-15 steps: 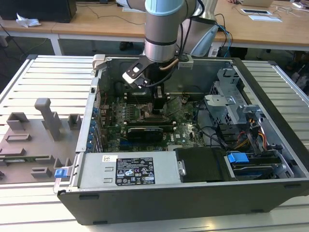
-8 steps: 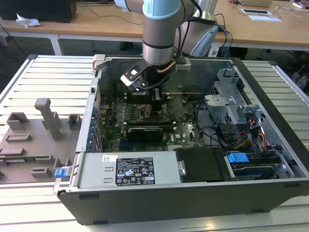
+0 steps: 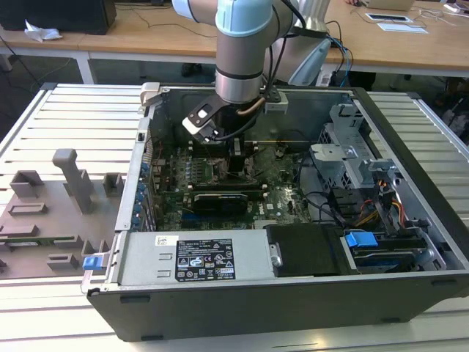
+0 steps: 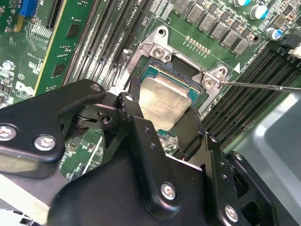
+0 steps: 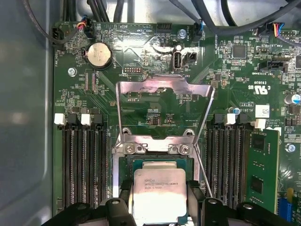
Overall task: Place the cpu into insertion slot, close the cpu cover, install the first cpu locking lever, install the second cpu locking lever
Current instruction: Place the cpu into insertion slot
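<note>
One grey fixture board lies at the exterior view's left. Beside it sits the open computer case, and the arm reaches down into it over the green motherboard. In both wrist views the gripper is closed narrowly on the cpu — its black fingers press two opposite edges — right at the insertion slot; seated or just above, I cannot tell. The cpu cover is swung open, away from the slot, and a thin locking lever sticks out free.
</note>
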Controlling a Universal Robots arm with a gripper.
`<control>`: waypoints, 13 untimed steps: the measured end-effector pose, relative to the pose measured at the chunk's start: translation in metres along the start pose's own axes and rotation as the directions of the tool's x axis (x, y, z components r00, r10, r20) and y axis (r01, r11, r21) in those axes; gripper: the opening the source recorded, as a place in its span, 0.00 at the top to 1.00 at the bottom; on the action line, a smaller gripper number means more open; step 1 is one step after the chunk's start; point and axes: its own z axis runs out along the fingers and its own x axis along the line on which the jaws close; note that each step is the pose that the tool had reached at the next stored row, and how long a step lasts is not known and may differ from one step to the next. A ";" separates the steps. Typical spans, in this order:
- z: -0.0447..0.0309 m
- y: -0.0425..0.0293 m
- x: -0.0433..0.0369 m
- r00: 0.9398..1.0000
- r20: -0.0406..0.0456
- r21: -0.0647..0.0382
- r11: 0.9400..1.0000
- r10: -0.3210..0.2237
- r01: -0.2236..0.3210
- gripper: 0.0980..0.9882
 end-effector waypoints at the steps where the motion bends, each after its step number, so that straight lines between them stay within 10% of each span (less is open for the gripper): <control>1: 0.0004 0.0000 0.0000 1.000 0.000 0.000 1.000 0.000 0.000 0.50; 13: 0.0021 0.0006 0.0002 1.000 0.000 0.000 1.000 0.000 0.000 0.49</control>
